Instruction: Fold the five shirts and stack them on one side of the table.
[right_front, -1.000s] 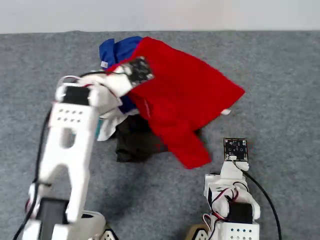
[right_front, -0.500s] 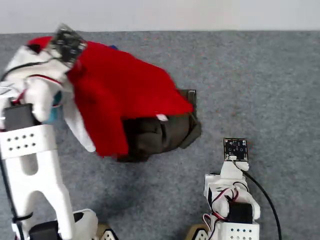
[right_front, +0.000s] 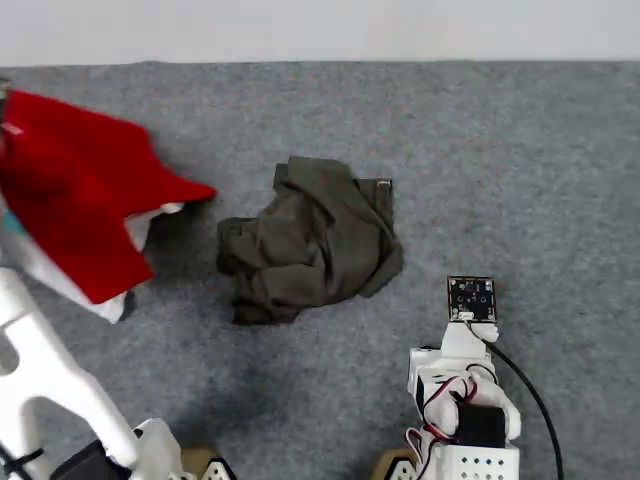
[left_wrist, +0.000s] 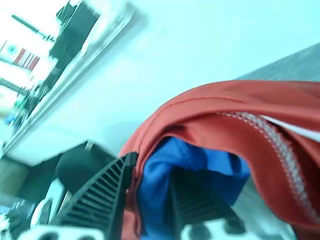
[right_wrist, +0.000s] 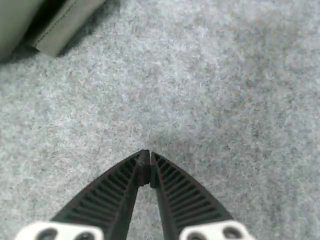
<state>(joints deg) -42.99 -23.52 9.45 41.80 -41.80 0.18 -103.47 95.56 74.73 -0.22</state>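
A crumpled olive shirt (right_front: 310, 245) lies alone in the middle of the grey table. At the far left edge a red shirt (right_front: 80, 210) hangs in the air with a white shirt (right_front: 55, 280) under it, above the white left arm (right_front: 40, 380). In the left wrist view my left gripper (left_wrist: 152, 167) is shut on a bunch of cloth: a blue shirt (left_wrist: 200, 160) between the fingers and the red shirt (left_wrist: 240, 115) draped around it. My right gripper (right_wrist: 146, 159) is shut with nothing in it, low over the carpet near a corner of the olive shirt (right_wrist: 30, 25).
The right arm (right_front: 465, 380) sits folded at the front right, its wrist board just right of the olive shirt. The grey carpet surface (right_front: 520, 150) stretches bare on the right and at the back, up to a pale wall.
The left arm swung the red, blue and white bundle from the table's middle to the far left edge, uncovering the olive shirt. The right arm has not moved.
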